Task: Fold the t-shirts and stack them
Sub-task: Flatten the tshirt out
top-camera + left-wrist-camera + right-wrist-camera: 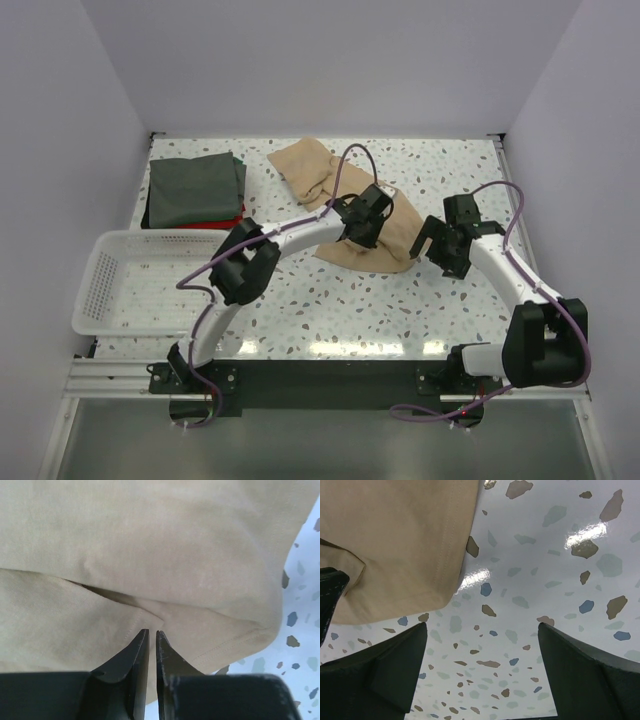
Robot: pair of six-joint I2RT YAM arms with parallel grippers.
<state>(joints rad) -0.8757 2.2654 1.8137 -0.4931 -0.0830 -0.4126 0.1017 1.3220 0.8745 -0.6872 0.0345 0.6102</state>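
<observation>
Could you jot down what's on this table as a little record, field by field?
Tan shirt: lying rumpled, centre
Left hand: over it, fingers nearly shut at a fold
Right hand: open, above bare table beside the shirt's edge
Stack: folded dark green shirt on a red one, far left
Basket: white, near left

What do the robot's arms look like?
Both are white tubes with chunky black joints. The left arm and right arm each trail a thin purple cable. Their fingers are black, pointed wedges.
</observation>
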